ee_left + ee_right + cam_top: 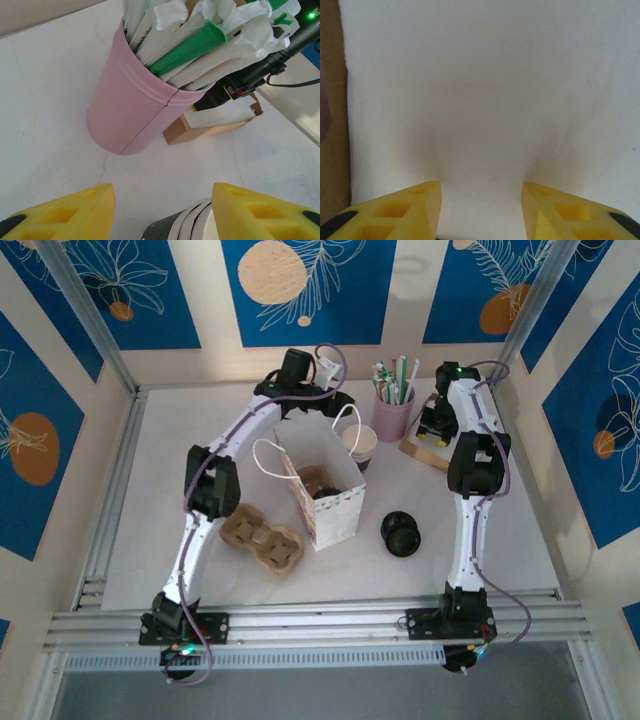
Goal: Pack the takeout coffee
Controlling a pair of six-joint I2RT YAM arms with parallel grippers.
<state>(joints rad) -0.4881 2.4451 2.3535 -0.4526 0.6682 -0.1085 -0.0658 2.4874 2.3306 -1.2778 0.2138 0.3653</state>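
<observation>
The left jaws stand open, moderately wide, their yellow fingers (75, 210) set apart and closed on nothing. Between them, at the near edge of the left wrist view, rise the rims of the stack of nested cups (187, 222), cut off by the frame. A clear gap shows on the left finger's side. The right finger sits just beside the rims, and whether it touches them cannot be told. Just beyond the stack stands the pink cup (130, 105), packed with wrapped straws (200, 40), and behind that is the napkin box (200, 131).

The right jaws are open too, their yellow fingers (400, 215) apart with nothing between them. They hang over a plain white surface (485, 100) with a brown strip (332, 125) along its left edge. In the top view this arm's end is over the napkin box at the far right of the worktop (170, 490).

The takeout coffee (327, 492) sits inside the white paper bag (335, 515) at the middle of the worktop. Its round black lid shows in the bag's open top, while the bag's walls hide its body. It lies nearer than the left jaws and a little to their left, apart from them. The right jaws are well away to its far right. A tan thing beside it in the bag is too small to make out. Loose black lids (400, 533) lie right of the bag, and a cardboard cup carrier (262, 538) lies to its left.
</observation>
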